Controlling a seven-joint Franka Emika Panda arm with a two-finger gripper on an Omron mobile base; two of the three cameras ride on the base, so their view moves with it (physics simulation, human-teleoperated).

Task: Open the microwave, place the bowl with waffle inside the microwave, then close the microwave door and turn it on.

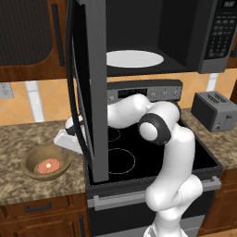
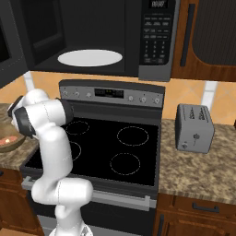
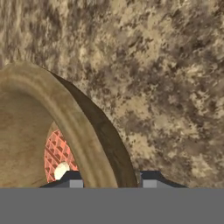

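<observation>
The tan bowl [image 1: 34,166] sits on the granite counter left of the stove, holding the reddish waffle [image 1: 48,165]. In the hand view the bowl [image 3: 65,118] fills the left side, and the waffle [image 3: 57,153] lies inside it. My gripper [image 3: 111,181] straddles the bowl's rim, one finger inside and one outside, and both look pressed against the wall. In the left base view the gripper [image 1: 65,147] is at the bowl's right edge, partly behind the microwave door [image 1: 90,92]. That door hangs wide open. The microwave [image 1: 203,37] shows its white plate [image 1: 134,59].
The open door juts out over the stove's [image 1: 139,152] left side, right beside my arm and hand. A grey toaster [image 1: 214,110] stands on the counter right of the stove. Brown cabinets flank the microwave [image 2: 154,41]. The counter's front edge runs just below the bowl [image 2: 9,140].
</observation>
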